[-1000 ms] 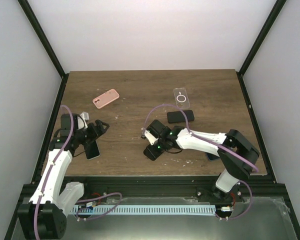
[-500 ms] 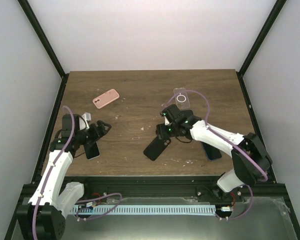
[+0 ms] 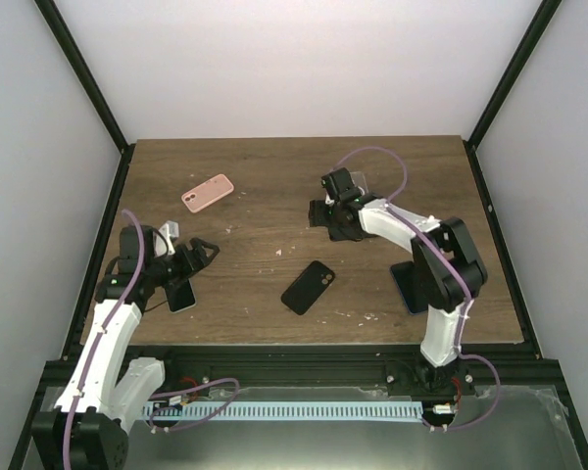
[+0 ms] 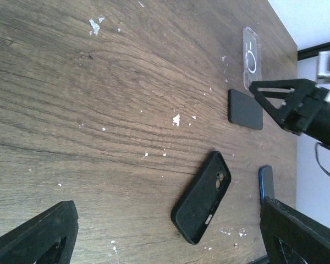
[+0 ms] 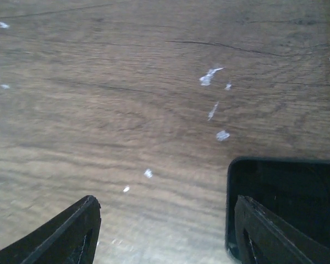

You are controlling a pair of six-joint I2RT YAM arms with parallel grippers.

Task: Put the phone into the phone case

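A black phone case (image 3: 307, 287) lies open side up at the front centre; it also shows in the left wrist view (image 4: 202, 197). A black phone (image 3: 365, 227) lies flat farther back, seen too in the left wrist view (image 4: 245, 109). My right gripper (image 3: 333, 211) is open and empty over the phone's left end. In the right wrist view the phone (image 5: 286, 192) lies by the right finger, and the right gripper (image 5: 170, 236) stands over bare wood. My left gripper (image 3: 198, 253) is open and empty at the left; it shows in its own view (image 4: 164, 231).
A pink phone case (image 3: 207, 193) lies at the back left. A clear case (image 4: 251, 58) lies just behind the black phone. A blue phone (image 4: 265, 181) lies at the right, partly under the right arm. Another phone (image 3: 181, 297) lies below the left gripper.
My right gripper has left the black case at the front centre and swung back and right to the black phone. The case stays on the table. The left arm has barely moved.
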